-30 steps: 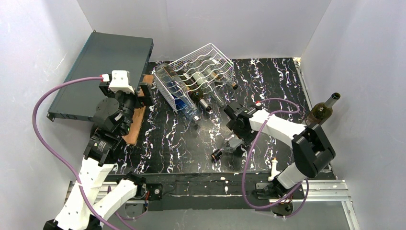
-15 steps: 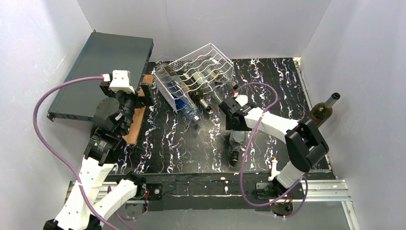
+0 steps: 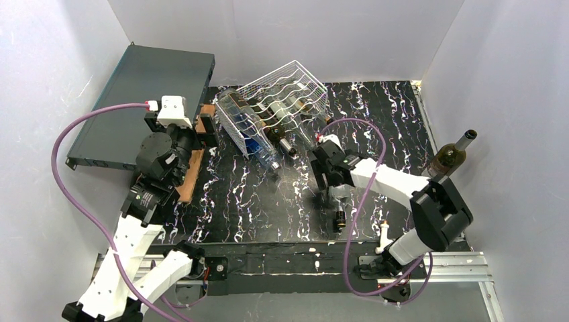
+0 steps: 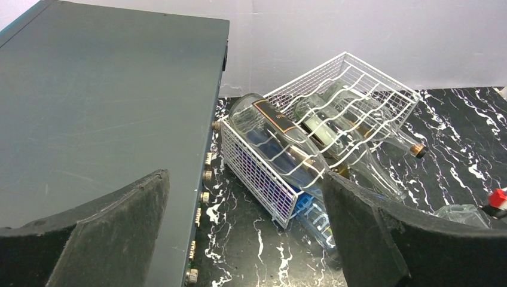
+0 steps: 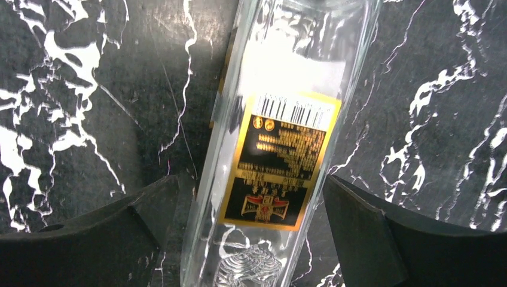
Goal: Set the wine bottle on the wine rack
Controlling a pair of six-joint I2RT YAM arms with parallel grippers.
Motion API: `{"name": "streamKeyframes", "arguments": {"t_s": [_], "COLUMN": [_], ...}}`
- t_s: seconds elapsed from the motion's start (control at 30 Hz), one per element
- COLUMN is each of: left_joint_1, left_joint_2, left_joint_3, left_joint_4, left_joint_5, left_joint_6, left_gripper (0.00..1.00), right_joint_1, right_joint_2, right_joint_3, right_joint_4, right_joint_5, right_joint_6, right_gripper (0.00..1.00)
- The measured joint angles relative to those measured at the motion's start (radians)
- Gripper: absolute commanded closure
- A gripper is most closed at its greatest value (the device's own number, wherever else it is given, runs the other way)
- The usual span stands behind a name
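A clear wine bottle (image 3: 339, 199) with a black and gold label (image 5: 276, 161) lies on the black marble table, its dark cap toward the near edge. My right gripper (image 3: 331, 184) hangs over its body, open, with a finger on each side (image 5: 251, 179) and a narrow gap to the glass. The white wire wine rack (image 3: 284, 99) stands tilted at the back, with several bottles lying in it; it also shows in the left wrist view (image 4: 335, 104). My left gripper (image 3: 205, 127) is open and empty (image 4: 245, 179), left of the rack.
A flat dark grey box (image 3: 144, 100) lies at the back left, close beside my left gripper (image 4: 101, 113). A green bottle (image 3: 451, 155) stands upright by the right wall. A blue-lettered clear bottle (image 4: 311, 215) sticks out under the rack's near corner.
The clear bottle has turned on the table: its cap swung from pointing left to pointing at the near edge, with my right wrist turning over it. My left arm shifted slightly.
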Motion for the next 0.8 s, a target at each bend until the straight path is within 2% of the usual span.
{"name": "streamKeyframes", "arguments": {"t_s": [0.23,0.3,0.4,0.5,0.57,0.67,0.73,0.8], "left_joint_1": [0.0,0.0,0.0,0.0,0.0,0.0,0.0,0.0], "left_joint_2": [0.011,0.027,0.028,0.037,0.037,0.037,0.037,0.037], "left_joint_3": [0.0,0.0,0.0,0.0,0.0,0.0,0.0,0.0], "left_joint_4": [0.0,-0.002,-0.003,-0.004,-0.004,-0.004,-0.005,-0.006], "left_joint_5": [0.008,0.016,0.021,0.024,0.024,0.024,0.024,0.025], "left_joint_6": [-0.01,-0.014,-0.018,-0.02,-0.02,-0.02,-0.02,-0.02], "left_gripper": [0.01,0.01,0.01,0.01,0.01,0.01,0.01,0.01], "right_joint_1": [0.0,0.0,0.016,0.041,0.041,0.041,0.041,0.042], "right_joint_2": [-0.177,-0.188,-0.26,-0.234,-0.224,-0.169,-0.158,-0.157], "right_joint_3": [-0.214,-0.277,-0.456,-0.47,-0.468,-0.443,-0.435,-0.435], "right_joint_4": [0.132,0.236,0.433,0.493,0.499,0.503,0.51,0.51], "right_joint_5": [-0.062,-0.032,0.065,0.151,0.156,0.167,0.171,0.172], "right_joint_6": [0.048,0.108,0.187,0.208,0.207,0.204,0.204,0.204], "right_gripper": [0.02,0.02,0.06,0.04,0.04,0.08,0.14,0.24]}}
